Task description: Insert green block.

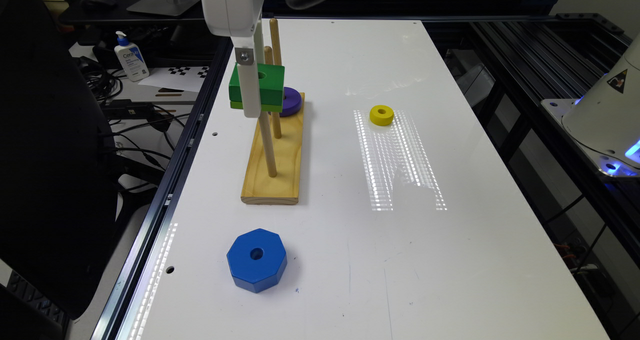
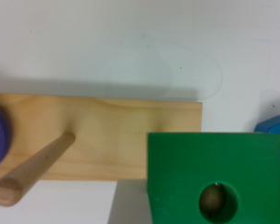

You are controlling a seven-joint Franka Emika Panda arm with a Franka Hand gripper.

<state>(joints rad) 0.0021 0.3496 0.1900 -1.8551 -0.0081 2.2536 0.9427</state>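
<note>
The green block [image 1: 269, 86] hangs high above the wooden peg base [image 1: 277, 165], and my gripper [image 1: 252, 105] is shut on it, with a white finger across its near face. In the wrist view the green block [image 2: 217, 179] has the rounded tip of a peg [image 2: 211, 199] showing inside its centre hole. That is the end peg [image 1: 268, 150] of the base, on the blue octagon's side. The block sits at the peg's top, far above the base.
The middle peg [image 2: 32, 168] stands bare, and a purple ring [image 1: 291, 101] lies at the foot of the far peg. A blue octagonal block [image 1: 257, 260] lies in front of the base. A small yellow ring [image 1: 381, 115] lies to the exterior view's right.
</note>
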